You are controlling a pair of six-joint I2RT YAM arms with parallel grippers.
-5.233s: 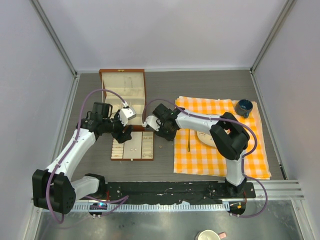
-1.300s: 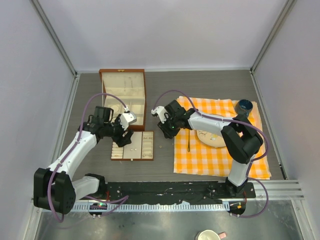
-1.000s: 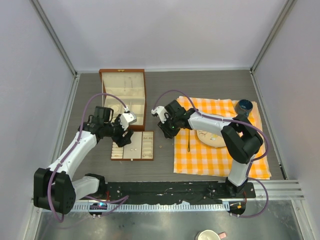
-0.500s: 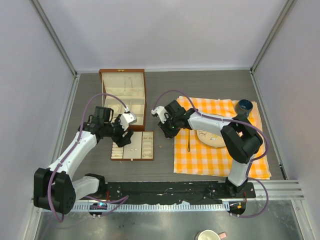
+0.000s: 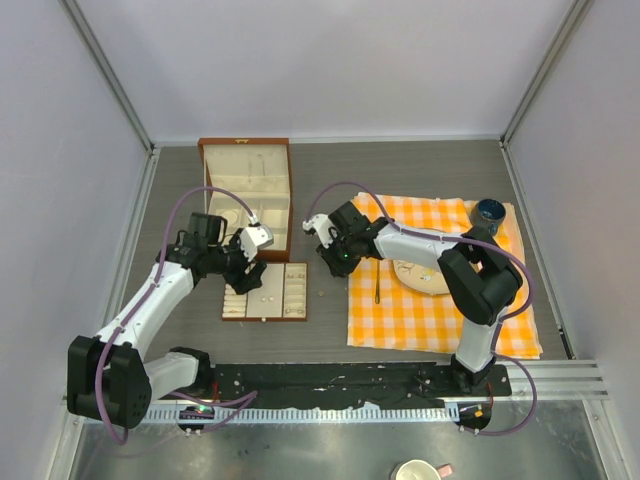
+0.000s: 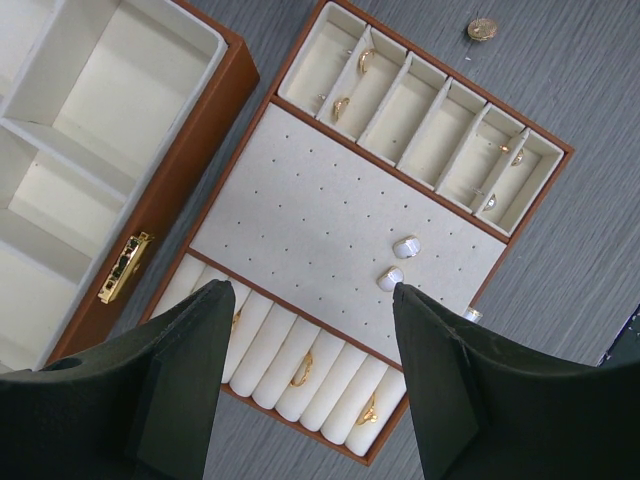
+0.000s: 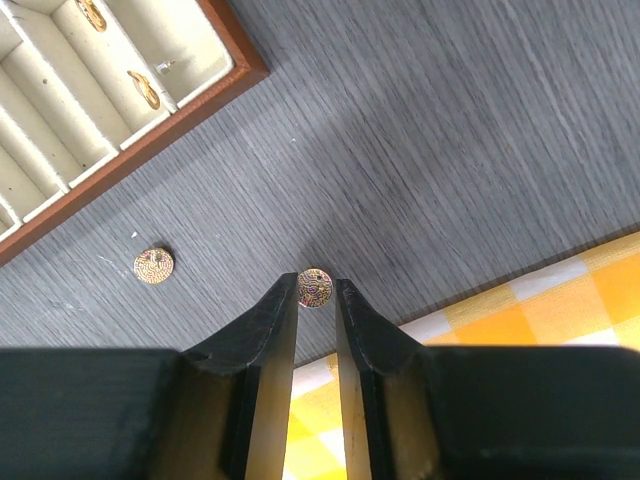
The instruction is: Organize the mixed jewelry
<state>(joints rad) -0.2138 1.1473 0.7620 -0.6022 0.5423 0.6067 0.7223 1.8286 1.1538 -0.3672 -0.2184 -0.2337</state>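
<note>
Rings (image 6: 300, 368), studs (image 6: 406, 246) in tray (image 6: 330, 200), left end effector (image 6: 310, 295) open, right end effector (image 7: 317, 282) closing on disc (image 7: 315, 289)

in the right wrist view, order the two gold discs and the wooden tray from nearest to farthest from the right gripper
1. gold disc, at the tips of the right gripper
2. second gold disc, on the table to its left
3. wooden tray, upper left of view

My right pincer (image 7: 317, 292) and left pincer (image 6: 312, 292) are black. The disc (image 7: 314, 287) at my right tips is gold, like the second disc (image 7: 153, 265) on the grey, wood-grained table (image 7: 450, 130). The cloth (image 7: 560, 300) to the right is checked orange and white. The tray (image 6: 300, 200) is brown-rimmed, cream inside, holding gold rings (image 6: 301, 368) and white studs (image 6: 406, 246).
</note>
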